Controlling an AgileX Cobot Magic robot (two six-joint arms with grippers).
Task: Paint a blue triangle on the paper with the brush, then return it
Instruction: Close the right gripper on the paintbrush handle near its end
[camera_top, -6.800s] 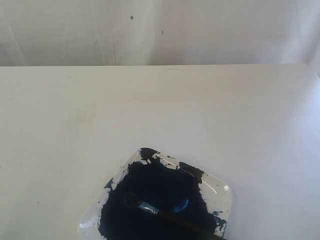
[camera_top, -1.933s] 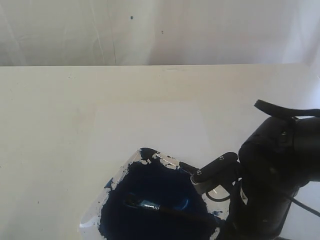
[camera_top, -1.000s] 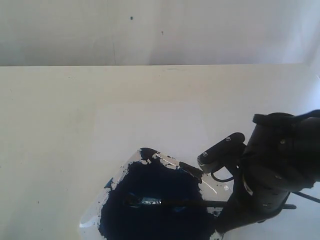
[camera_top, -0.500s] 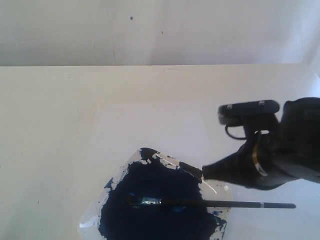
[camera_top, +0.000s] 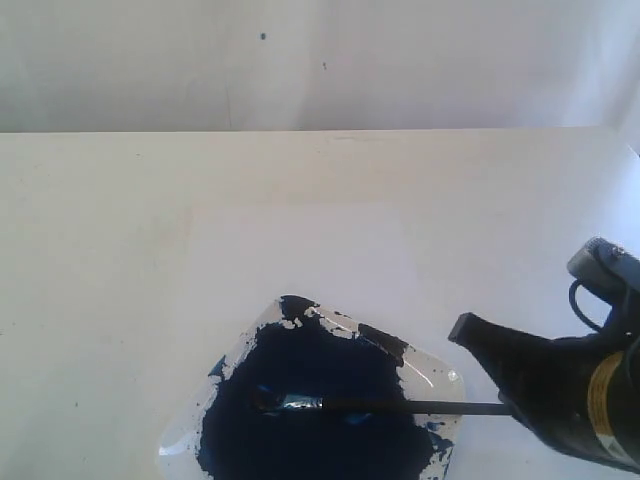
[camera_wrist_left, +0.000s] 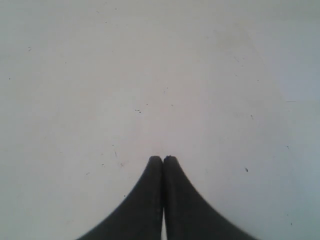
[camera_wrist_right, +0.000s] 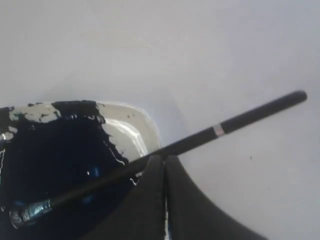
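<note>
Brush (camera_wrist_right: 190, 142): black handle, smooth, slight satin sheen, one narrow pale band. Ferrule (camera_wrist_right: 32, 212): bright metal, smeared with paint. Paint tray (camera_top: 447, 383): white, glossy, plastic in appearance. Paint pool (camera_top: 320, 395): dark blue, wet, glossy. Paper (camera_top: 300, 250): white, matt, smooth. Tabletop (camera_top: 90, 230): cream, matt, finely speckled. Left gripper (camera_wrist_left: 163, 160) and right gripper (camera_wrist_right: 164, 159): black, matt, smooth.
</note>
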